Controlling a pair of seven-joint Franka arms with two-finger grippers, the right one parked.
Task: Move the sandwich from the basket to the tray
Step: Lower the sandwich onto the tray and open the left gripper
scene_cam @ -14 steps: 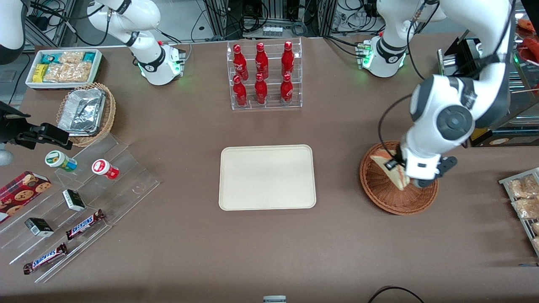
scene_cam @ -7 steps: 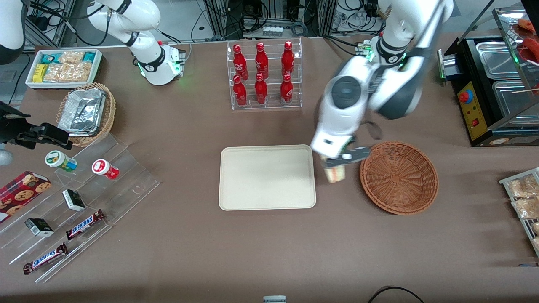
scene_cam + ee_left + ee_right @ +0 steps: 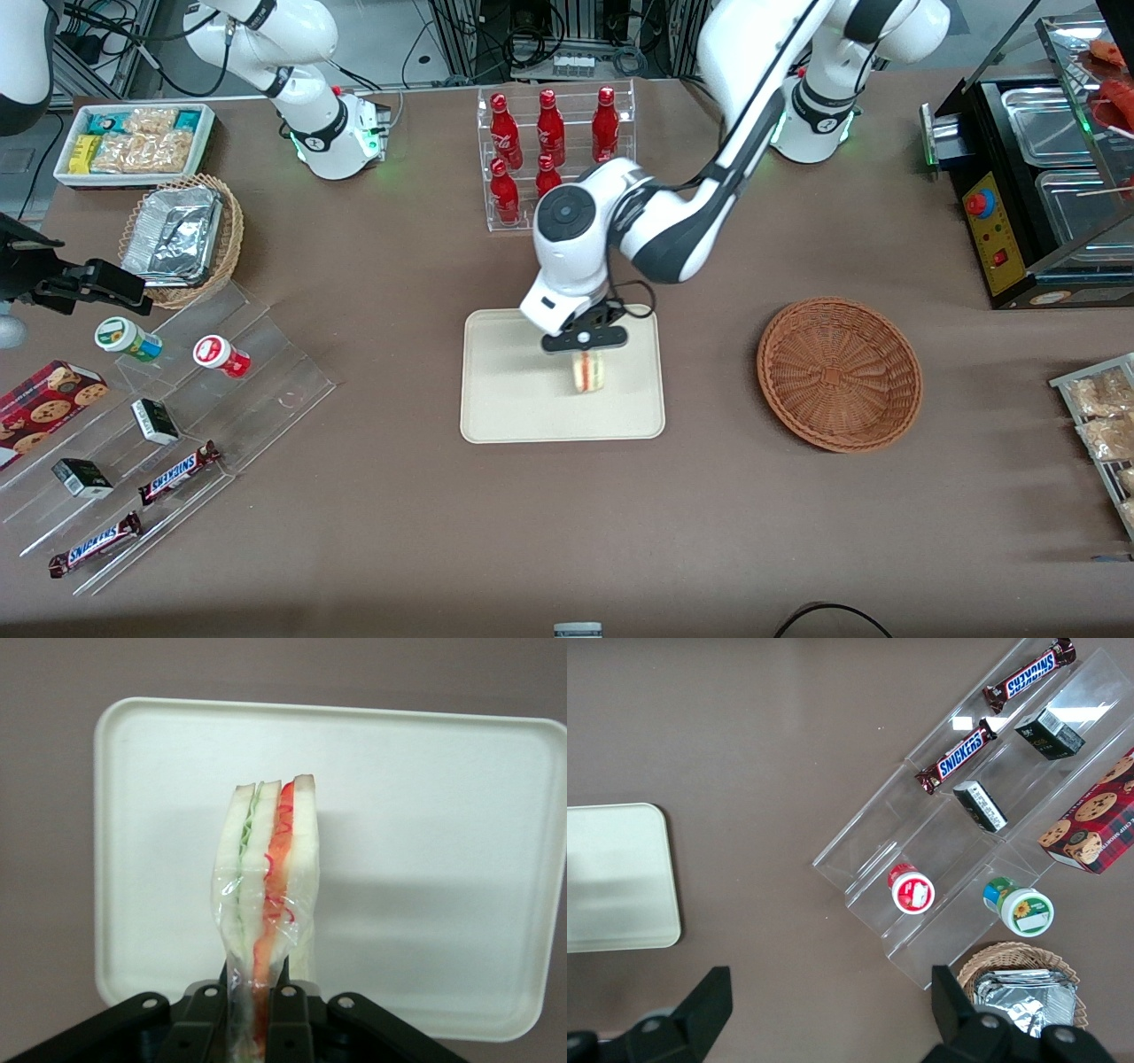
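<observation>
My left gripper [image 3: 585, 347] hangs over the cream tray [image 3: 505, 390] and is shut on the sandwich [image 3: 587, 372], a plastic-wrapped wedge of white bread with red-orange and green layers. In the left wrist view the sandwich [image 3: 268, 895] stands on edge between the black fingers [image 3: 285, 1005], held above the tray [image 3: 425, 797]. The reddish-brown wicker basket [image 3: 839, 372] sits beside the tray toward the working arm's end, with nothing in it.
A clear rack of red bottles [image 3: 554, 159] stands farther from the front camera than the tray. A tan wicker basket with a foil container [image 3: 182, 237], a white snack bin [image 3: 133, 142] and a clear stepped display with snacks [image 3: 168, 425] lie toward the parked arm's end.
The gripper lifted the sandwich out of the basket and carried it sideways, from over the basket to over the tray. The basket now holds nothing.
</observation>
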